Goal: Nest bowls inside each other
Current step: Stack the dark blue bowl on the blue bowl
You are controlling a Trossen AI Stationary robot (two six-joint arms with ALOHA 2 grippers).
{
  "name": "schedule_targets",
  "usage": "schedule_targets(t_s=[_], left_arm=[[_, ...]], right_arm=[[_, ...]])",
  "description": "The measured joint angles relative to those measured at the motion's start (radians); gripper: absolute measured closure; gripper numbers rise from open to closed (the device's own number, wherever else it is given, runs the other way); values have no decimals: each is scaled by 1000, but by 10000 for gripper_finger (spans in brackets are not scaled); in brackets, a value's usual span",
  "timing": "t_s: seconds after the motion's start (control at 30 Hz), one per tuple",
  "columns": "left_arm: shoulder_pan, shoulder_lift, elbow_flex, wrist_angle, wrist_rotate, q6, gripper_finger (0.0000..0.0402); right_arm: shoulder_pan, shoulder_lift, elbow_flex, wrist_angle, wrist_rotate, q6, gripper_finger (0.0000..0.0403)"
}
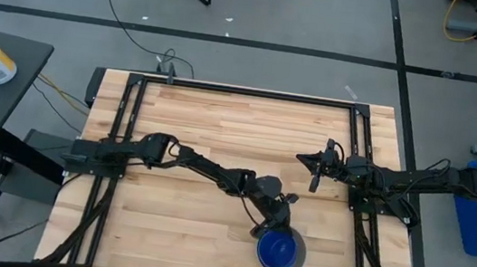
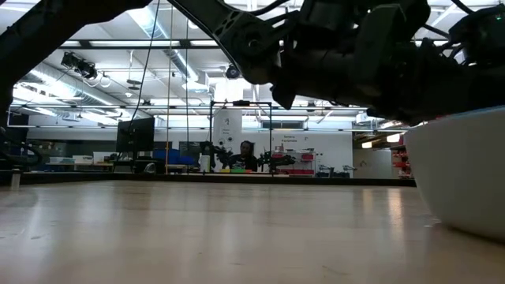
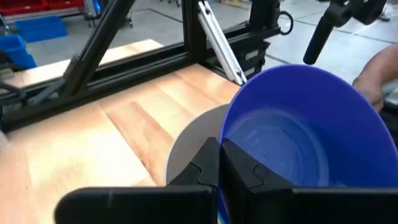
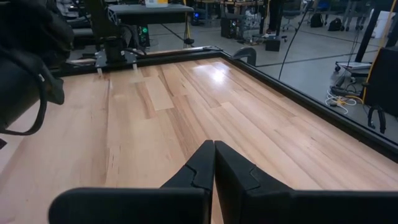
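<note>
— Where is the dark blue bowl (image 1: 280, 250) being kept?

— It is being held inside the grey bowl (image 3: 193, 144), near the table's (image 1: 220, 131) front edge, its rim pinched by the left gripper (image 3: 221, 163).

— And the right gripper (image 4: 214, 163)?

— It is being held closed, empty, above bare wood.

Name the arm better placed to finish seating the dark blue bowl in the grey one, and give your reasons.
Left. The left gripper is shut on the rim of the dark blue bowl, right over the grey bowl near the table's front edge. The right gripper is shut, empty, farther back by the right side.
</note>
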Motion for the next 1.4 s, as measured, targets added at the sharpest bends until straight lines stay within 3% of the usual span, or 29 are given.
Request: schedule_targets(t_s=[0.67,1.03,1.4], left_arm=[[-8,-4,2,-85,-93,-64,397],[-66,-4,189,-434,-262,60,397],[-70,-5,212,-581,-315,65,397]], right_arm=[[0,0,0,0,0,0,384],[0,0,0,0,0,0,384],[0,0,0,0,0,0,384]])
